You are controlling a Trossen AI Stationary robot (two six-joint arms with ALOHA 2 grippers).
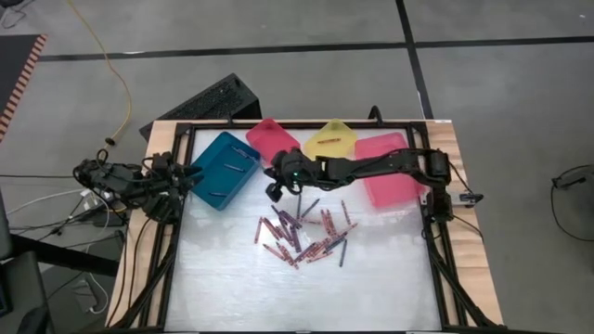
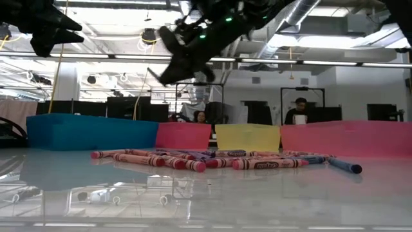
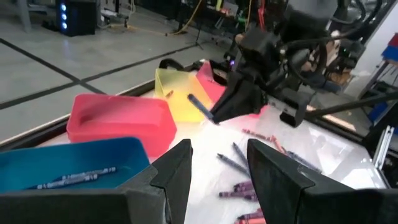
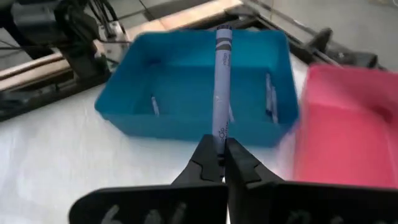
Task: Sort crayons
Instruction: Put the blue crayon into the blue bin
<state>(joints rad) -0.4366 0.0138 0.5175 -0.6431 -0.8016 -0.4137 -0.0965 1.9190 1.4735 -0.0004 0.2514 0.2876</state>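
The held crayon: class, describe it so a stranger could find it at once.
Start at the teal bin. Just beside it hovers the right claw, shut on one blue-grey crayon. Unlike the pile on the table, it is lifted in the air.

open-plan lab — exposed ceiling ducts (image 2: 309, 13) (monitors (image 2: 129, 106) behind)

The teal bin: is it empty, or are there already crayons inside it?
Not empty. The teal bin holds a few blue-grey crayons on its floor, while the right gripper, shut, holds another crayon above the table.
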